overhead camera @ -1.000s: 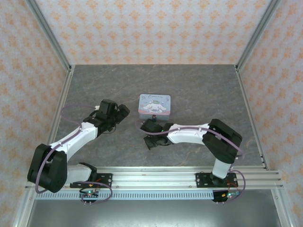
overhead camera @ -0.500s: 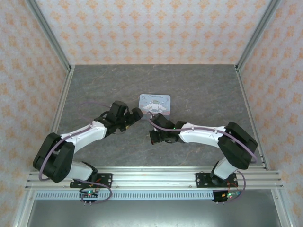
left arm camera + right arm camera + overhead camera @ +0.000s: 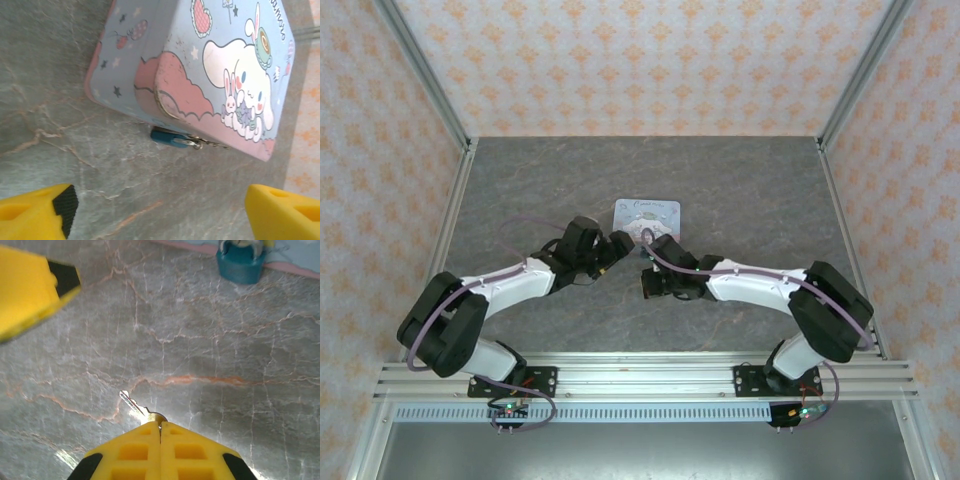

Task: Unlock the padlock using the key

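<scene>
1. A pale blue tin (image 3: pixel 646 215), printed with pink clouds and a white long-eared cartoon figure, sat near the middle of the grey, veined table (image 3: pixel 750 190).
2. The padlock (image 3: pixel 170 137), small and teal-blue, lay on the table right against the tin's lower edge. A silvery shackle and a thin chain (image 3: pixel 212 145) ran from it along the tin's pink border. In the right wrist view the padlock (image 3: pixel 240 262) sat at the top of the frame, its body towards the camera and its shackle at the tin.
3. The left gripper (image 3: pixel 160 215) pointed at the tin's front. Its yellow fingers (image 3: pixel 35 212) stood wide apart with nothing between them. The padlock lay ahead of the gap and apart from both fingertips.
4. The right gripper (image 3: pixel 160 427) had its yellow fingers pressed together, pinching the key (image 3: pixel 134 405).
5. The key was thin and silvery. Its blade stuck out past the fingertips and slanted up and to the left over bare table, well apart from the padlock. Whether its tip touched the surface could not be told.
6. One finger of the left gripper (image 3: pixel 25 290) showed at the upper left of the right wrist view, off to the side of the key.
7. From above, the left gripper (image 3: pixel 615 245) lay at the tin's near left corner. The right gripper (image 3: pixel 650 285) lay just in front of the tin, and both arms bent inward towards it.
</scene>
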You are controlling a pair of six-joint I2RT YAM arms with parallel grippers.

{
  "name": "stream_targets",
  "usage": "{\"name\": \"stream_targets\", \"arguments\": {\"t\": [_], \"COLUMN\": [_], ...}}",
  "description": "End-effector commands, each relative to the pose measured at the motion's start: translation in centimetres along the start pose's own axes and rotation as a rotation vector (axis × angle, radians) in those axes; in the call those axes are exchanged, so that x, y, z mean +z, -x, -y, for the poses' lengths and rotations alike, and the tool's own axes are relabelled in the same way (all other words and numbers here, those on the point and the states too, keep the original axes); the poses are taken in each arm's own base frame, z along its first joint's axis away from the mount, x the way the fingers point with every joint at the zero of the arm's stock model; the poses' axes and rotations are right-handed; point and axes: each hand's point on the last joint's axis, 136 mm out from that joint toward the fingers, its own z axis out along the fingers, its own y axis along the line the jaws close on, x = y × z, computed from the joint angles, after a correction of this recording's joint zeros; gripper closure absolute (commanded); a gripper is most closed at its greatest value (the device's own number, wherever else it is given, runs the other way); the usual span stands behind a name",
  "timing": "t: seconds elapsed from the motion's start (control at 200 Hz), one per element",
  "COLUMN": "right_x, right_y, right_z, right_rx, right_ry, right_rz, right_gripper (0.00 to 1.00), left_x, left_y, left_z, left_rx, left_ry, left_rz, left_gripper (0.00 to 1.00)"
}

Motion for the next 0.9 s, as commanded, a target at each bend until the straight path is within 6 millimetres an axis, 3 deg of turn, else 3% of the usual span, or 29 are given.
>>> {"name": "stream_targets", "arguments": {"t": [0.0, 0.4, 0.891], "right_x": [-1.0, -1.5, -1.3], "right_y": [1.7, 2.8, 2.7], "right_z": [-1.1, -1.7, -1.2], "right_rx": [0.070, 0.130, 0.157], "right_ry": [0.083, 0.143, 0.159], "right_rz": [0.065, 0.106, 0.113], "right_gripper": [1.00, 1.00, 1.00], "left_x": [0.6, 2.0, 2.4], "left_y": [-0.9, -2.5, -2.8], "left_z": [0.7, 2.4, 1.8], "left_rx": [-0.034, -0.030, -0.031], "left_ry": [-0.054, -0.095, -0.071], "left_rz": [-0.022, -0.054, -0.047], "left_gripper": [0.22, 0.54, 0.72]}}
